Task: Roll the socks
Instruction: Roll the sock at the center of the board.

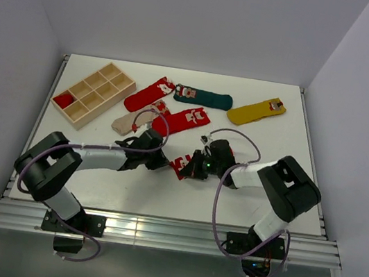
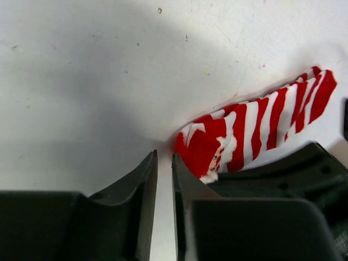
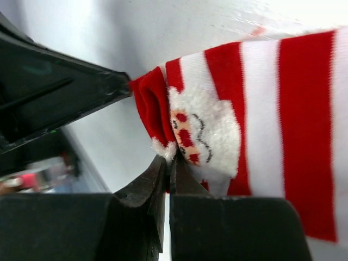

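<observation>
Right tool (image 3: 168, 163), left tool (image 2: 164, 160) touching folded end of striped sock (image 3: 261, 119).

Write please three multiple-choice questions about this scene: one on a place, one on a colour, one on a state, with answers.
1. Where on the table does the wooden tray stand?
A. far left
B. far right
C. near middle

2. Which colour has the rightmost sock?
A. dark green
B. mustard yellow
C. beige

3. How is the left claw?
A. wide open
B. almost shut, empty
C. holding a green sock

Answers:
1 A, the top view shows it by the far left corner.
2 B, it is mustard yellow.
3 B, the left wrist view shows only a thin gap with bare table behind.
</observation>
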